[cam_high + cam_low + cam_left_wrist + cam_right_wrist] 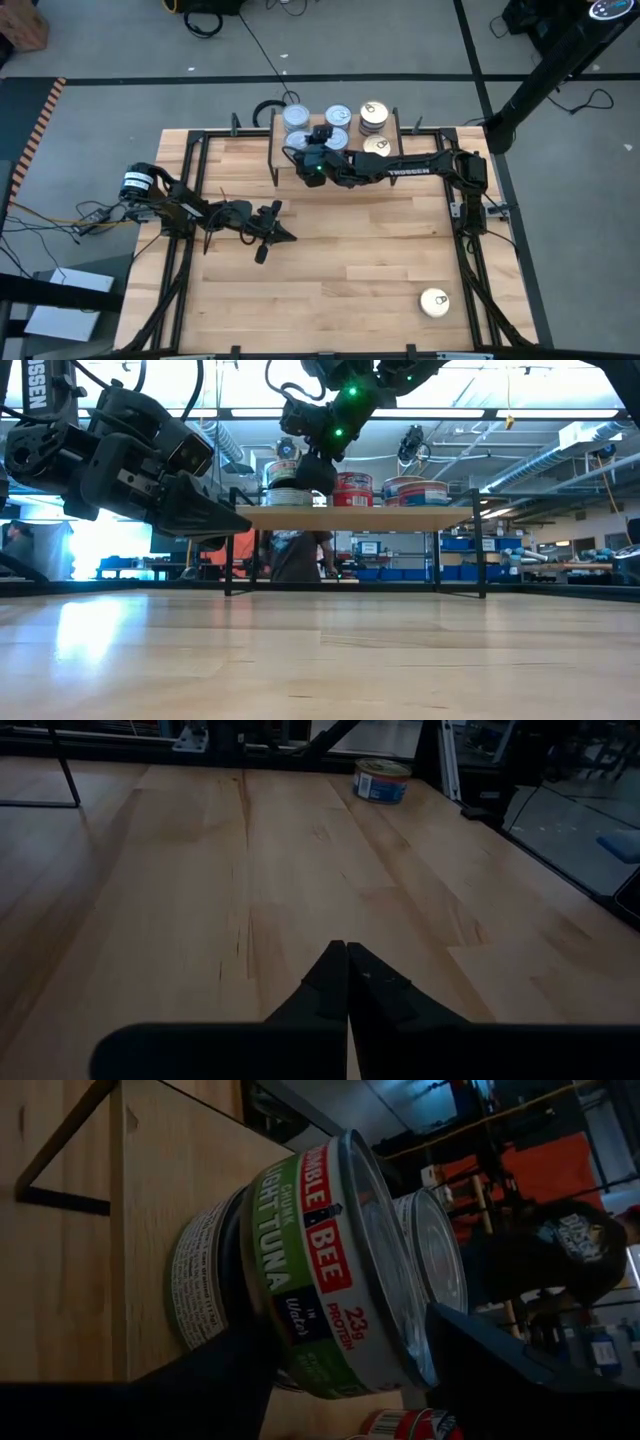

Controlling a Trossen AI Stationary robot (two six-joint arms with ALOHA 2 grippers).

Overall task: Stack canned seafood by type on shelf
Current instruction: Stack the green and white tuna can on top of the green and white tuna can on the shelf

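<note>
1. The right gripper (305, 160) is over the shelf (410, 140) at the table's far edge, fingers spread wide either side of a green-labelled tuna tin (320, 1270). Whether they touch it, I cannot tell.
2. That tin sits on top of another tin (205, 1280), at the shelf's left end.
3. More tins (372, 118) are stacked to its right.
4. One lone tin (434, 302) sits at the table's near right.
5. The left gripper (278, 222) waits mid-table on the left side, fingers clenched and empty.
</note>
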